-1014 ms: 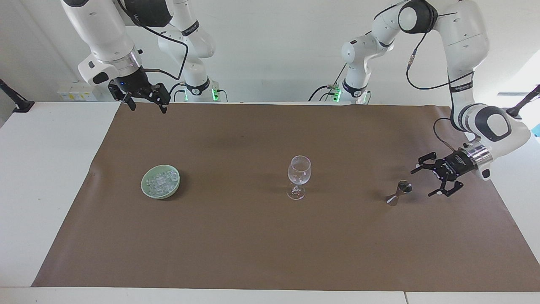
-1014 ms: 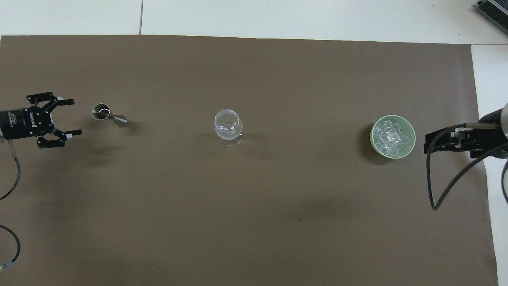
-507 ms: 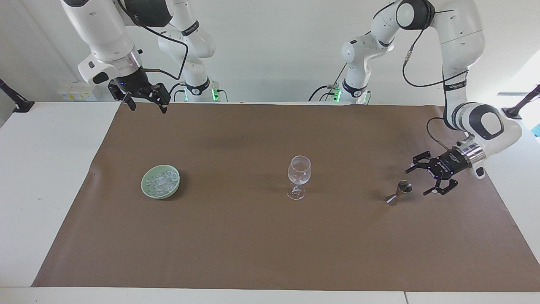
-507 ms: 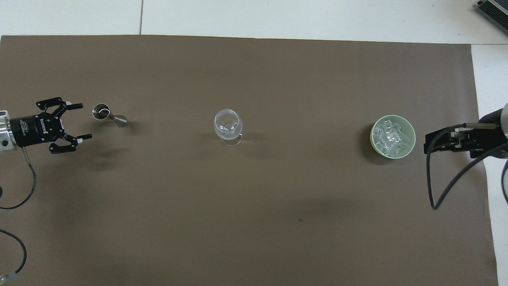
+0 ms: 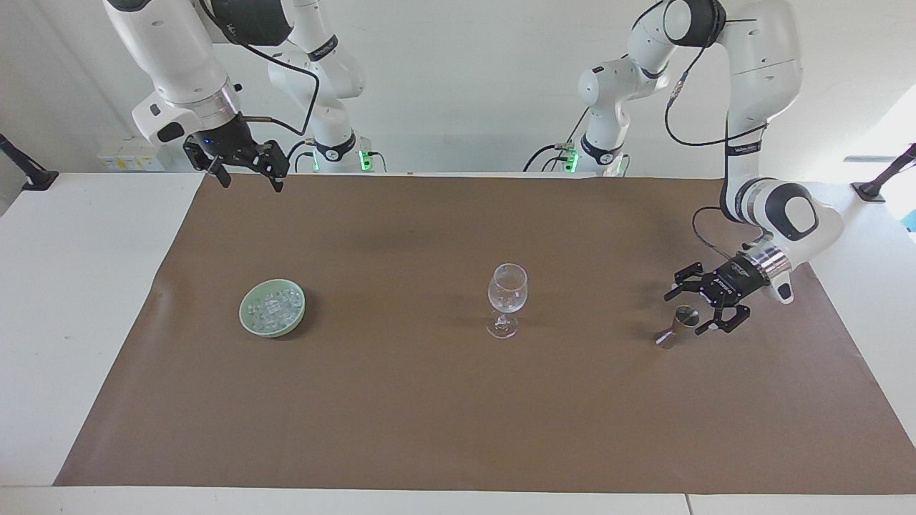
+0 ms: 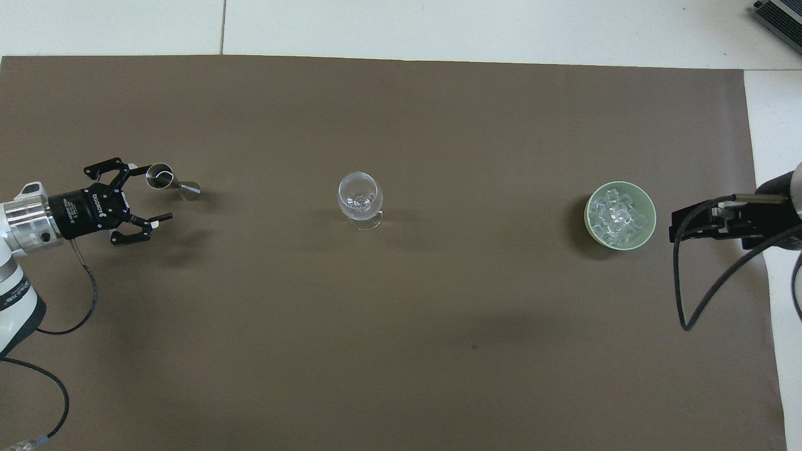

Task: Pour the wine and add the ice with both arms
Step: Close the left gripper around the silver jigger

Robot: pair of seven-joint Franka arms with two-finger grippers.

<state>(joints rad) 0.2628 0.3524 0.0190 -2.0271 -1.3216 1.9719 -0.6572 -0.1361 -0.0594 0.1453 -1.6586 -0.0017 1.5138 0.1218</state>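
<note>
Brown paper [image 5: 401, 408] covers the white desk [image 5: 71, 286] before a pale wall. We see in the facing view both tools gaping: left tool [image 5: 698, 309] beside the jigger [image 5: 676, 327], right tool [image 5: 247, 173] raised at the paper's robot-side edge.

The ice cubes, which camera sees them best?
The overhead view: it looks straight down into the green bowl, so the ice shows as separate clear cubes. The facing view sees the bowl slantwise, and the ice is only a pale heap.

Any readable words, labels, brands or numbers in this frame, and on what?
Left gripper: white lettering on its black body, too small to read.
Left arm: dark print on its forearm band, too blurred to read.
Nothing legible on the wine glass, bowl or metal measuring cup.
</note>
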